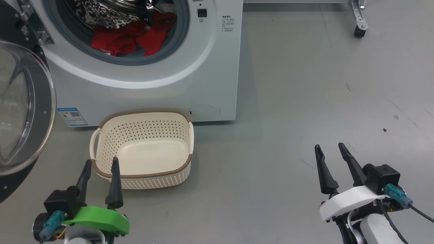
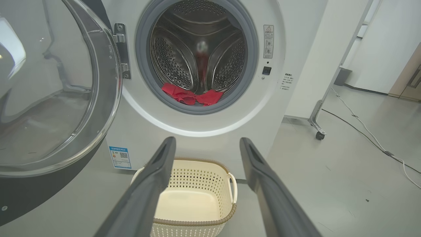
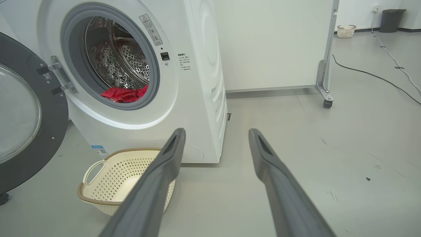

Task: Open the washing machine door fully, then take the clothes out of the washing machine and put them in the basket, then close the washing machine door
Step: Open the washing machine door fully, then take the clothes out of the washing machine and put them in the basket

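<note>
washing machine door (image 1: 20, 112) stands clear at 9 o'clock, basket (image 1: 152, 181) parked at 6 below clothes (image 1: 132, 37) for short drop; left gripper (image 1: 101, 162), right gripper (image 1: 328, 145) spread wide, empty.

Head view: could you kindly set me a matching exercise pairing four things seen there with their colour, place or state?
Column one:
1. washing machine door
2. clothes
3. basket
4. left tool

Column two:
A. cream, standing on the floor
B. jaws apart, holding nothing
C. red, lying in the washing machine
D. swung open, clear glass centre

Pairs: 1-D, 2-C, 3-A, 4-B
</note>
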{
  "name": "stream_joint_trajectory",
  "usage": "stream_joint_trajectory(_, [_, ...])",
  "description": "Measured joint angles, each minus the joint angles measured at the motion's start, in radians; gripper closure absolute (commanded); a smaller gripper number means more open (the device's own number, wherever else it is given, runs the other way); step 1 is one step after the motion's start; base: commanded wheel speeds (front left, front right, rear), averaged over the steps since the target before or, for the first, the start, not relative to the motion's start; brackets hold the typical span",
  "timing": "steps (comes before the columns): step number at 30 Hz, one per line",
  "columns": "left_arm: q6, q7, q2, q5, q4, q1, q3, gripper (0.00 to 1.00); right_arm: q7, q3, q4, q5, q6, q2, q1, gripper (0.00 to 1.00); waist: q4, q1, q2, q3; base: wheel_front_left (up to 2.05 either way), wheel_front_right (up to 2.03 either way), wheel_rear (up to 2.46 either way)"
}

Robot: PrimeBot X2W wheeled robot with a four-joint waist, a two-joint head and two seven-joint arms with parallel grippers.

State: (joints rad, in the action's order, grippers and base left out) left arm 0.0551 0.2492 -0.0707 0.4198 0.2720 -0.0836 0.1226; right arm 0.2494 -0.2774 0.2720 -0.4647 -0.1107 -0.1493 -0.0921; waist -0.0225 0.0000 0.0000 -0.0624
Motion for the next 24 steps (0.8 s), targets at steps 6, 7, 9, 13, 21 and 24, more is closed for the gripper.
stream_joint_trajectory(6, [0.021, 0.000, 0.006, 0.035, -0.007, 0.005, 0.010, 0.00, 0.000, -0.004, 0.005, 0.001, 0.000, 0.002, 0.002, 0.00, 0.000, 0.0000, 0.0000, 0.005, 0.12, -0.12, 0.00])
stream_joint_trajectory(7, [0.021, 0.000, 0.006, 0.037, -0.007, 0.006, 0.010, 0.00, 0.000, -0.004, 0.005, 0.001, 0.000, 0.002, 0.002, 0.00, -0.001, 0.0000, 0.0000, 0.005, 0.25, -0.25, 0.00])
stream_joint_trajectory(9, [0.021, 0.000, 0.006, 0.037, -0.009, 0.006, 0.010, 0.00, 0.000, -0.004, 0.005, 0.001, 0.000, 0.003, 0.003, 0.00, -0.001, 0.0000, 0.0000, 0.005, 0.31, -0.31, 0.00])
stream_joint_trajectory(13, [0.022, 0.000, 0.006, 0.037, -0.014, 0.006, 0.010, 0.00, 0.000, -0.004, 0.006, 0.001, 0.000, 0.005, 0.005, 0.00, 0.000, 0.0000, 0.0000, 0.004, 0.43, -0.43, 0.00])
stream_joint_trajectory(21, [0.026, 0.000, 0.006, 0.037, -0.018, 0.006, 0.010, 0.00, 0.000, 0.000, 0.008, 0.001, -0.001, 0.006, 0.009, 0.00, 0.002, 0.0000, 0.0000, -0.001, 0.68, -0.68, 0.00])
stream_joint_trajectory(24, [0.026, 0.000, 0.005, 0.037, -0.019, 0.006, 0.010, 0.00, 0.000, 0.001, 0.008, 0.001, -0.001, 0.005, 0.010, 0.00, 0.003, 0.0000, 0.0000, -0.003, 0.91, -0.91, 0.00])
